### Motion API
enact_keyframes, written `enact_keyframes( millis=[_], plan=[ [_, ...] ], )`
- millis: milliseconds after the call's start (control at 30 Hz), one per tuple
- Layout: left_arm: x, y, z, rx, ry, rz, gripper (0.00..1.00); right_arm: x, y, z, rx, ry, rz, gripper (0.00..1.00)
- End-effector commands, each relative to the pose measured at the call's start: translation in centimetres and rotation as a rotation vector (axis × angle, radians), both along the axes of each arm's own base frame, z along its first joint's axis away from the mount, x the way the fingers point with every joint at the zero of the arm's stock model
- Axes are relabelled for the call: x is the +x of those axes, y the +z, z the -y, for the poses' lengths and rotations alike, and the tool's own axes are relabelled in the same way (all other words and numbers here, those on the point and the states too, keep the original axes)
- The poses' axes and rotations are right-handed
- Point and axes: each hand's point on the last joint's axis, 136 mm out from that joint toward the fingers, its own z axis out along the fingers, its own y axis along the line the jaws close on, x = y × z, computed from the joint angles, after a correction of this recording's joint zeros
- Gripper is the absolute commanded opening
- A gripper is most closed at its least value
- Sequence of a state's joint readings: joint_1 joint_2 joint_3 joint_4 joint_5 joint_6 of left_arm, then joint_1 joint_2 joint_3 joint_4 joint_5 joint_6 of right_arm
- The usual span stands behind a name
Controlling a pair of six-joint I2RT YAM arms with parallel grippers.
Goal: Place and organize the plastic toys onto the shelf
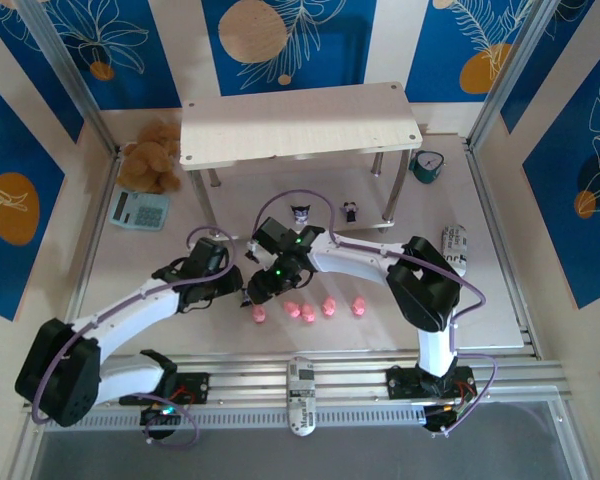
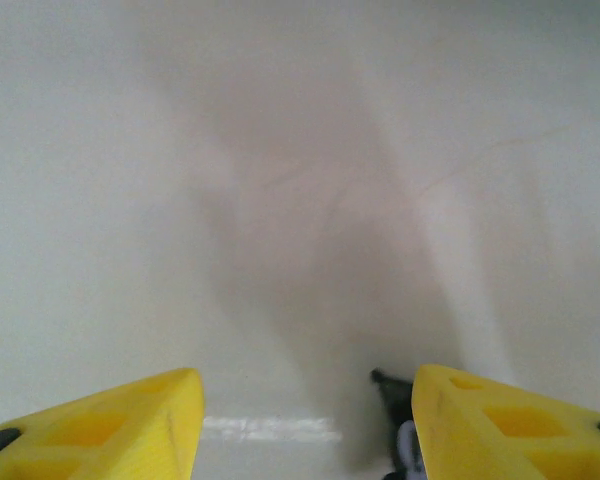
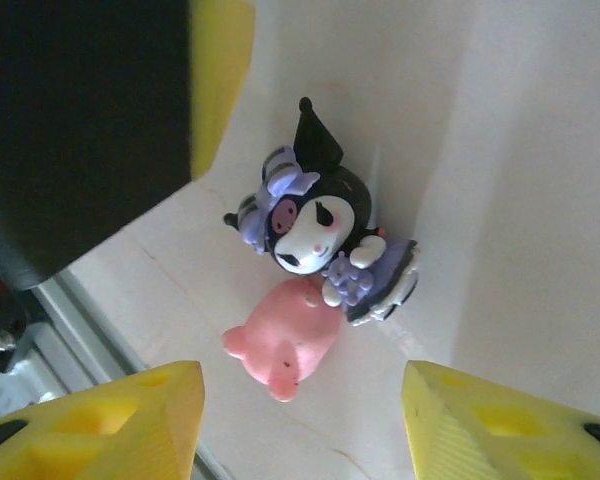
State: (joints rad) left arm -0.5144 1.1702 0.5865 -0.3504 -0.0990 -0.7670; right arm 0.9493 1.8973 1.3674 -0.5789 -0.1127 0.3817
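The right gripper (image 3: 302,400) jaws are spread wide and empty, apparently to straddle the dark figurine (image 3: 315,225) touching a pink pig (image 3: 285,345); the left gripper (image 2: 305,390) jaws are open and empty.

Left wrist view: a dark toy (image 2: 395,432) is cut off by the bottom edge and partly hidden behind a finger (image 2: 510,430). Right wrist view: a dark figurine (image 3: 315,225) covers part of a pink pig (image 3: 280,350).

Shelf (image 1: 300,125) at worktop (image 1: 500,300) rear, two figurines (image 1: 301,213) between its front legs, bear (image 1: 150,160) to its left, clock (image 1: 428,167) to its right, row of pigs (image 1: 329,308) in front, another figurine (image 3: 315,225) touching one pig (image 3: 280,345)
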Motion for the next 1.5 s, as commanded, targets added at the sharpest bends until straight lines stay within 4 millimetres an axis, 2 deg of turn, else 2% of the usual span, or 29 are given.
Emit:
enact_keyframes(
  millis=[0, 100, 133, 200, 233, 400, 567, 733, 900, 967, 1067, 1167, 1467],
  plan=[
    [1.2, 1.7, -0.4, 0.011, -0.005, 0.069, 0.59, -0.6, 0.0, -0.9, 0.019, -0.029, -0.096, 0.58],
    [0.8, 1.8, -0.9, 0.031, 0.004, 0.066, 0.59, -0.6, 0.0, -1.1, 0.000, -0.067, -0.135, 0.59],
    [0.6, 1.9, -1.3, 0.043, 0.013, 0.071, 0.59, -0.6, 0.0, -1.1, -0.011, -0.079, -0.146, 0.64],
    [0.4, 2.4, -2.1, 0.051, 0.032, 0.092, 0.59, -0.6, 0.2, -1.2, -0.030, -0.097, -0.147, 0.83],
    [0.4, 2.8, -2.4, 0.047, 0.043, 0.102, 0.60, -0.6, 0.1, -1.2, -0.049, -0.106, -0.142, 0.85],
    [-0.2, 4.3, -3.8, 0.044, 0.070, 0.137, 0.60, -0.2, -0.6, -0.4, -0.122, -0.168, -0.103, 0.84],
    [-1.2, 5.8, -5.7, 0.048, 0.129, 0.191, 0.60, -0.2, -1.8, -0.5, -0.166, -0.213, -0.124, 0.81],
    [-1.8, 6.2, -6.2, 0.027, 0.137, 0.203, 0.60, 0.2, -2.1, -0.6, -0.178, -0.205, -0.092, 0.78],
    [-1.9, 6.4, -6.5, 0.038, 0.130, 0.209, 0.60, 0.6, -1.4, 0.4, -0.153, -0.008, 0.079, 0.75],
    [-1.9, 6.5, -6.5, 0.039, 0.125, 0.212, 0.61, 0.6, -0.5, 1.0, -0.112, 0.072, 0.151, 0.75],
    [-1.8, 6.5, -6.5, 0.034, 0.121, 0.213, 0.60, 0.4, 0.8, 1.4, -0.039, 0.164, 0.209, 0.68],
    [-1.5, 6.4, -6.2, 0.021, 0.112, 0.213, 0.60, 0.0, 1.2, 1.7, 0.008, 0.272, 0.256, 0.67],
    [-1.0, 6.4, -5.7, 0.005, 0.086, 0.210, 0.60, 0.3, -0.6, 1.5, -0.050, 0.428, 0.342, 0.65]
  ],
)
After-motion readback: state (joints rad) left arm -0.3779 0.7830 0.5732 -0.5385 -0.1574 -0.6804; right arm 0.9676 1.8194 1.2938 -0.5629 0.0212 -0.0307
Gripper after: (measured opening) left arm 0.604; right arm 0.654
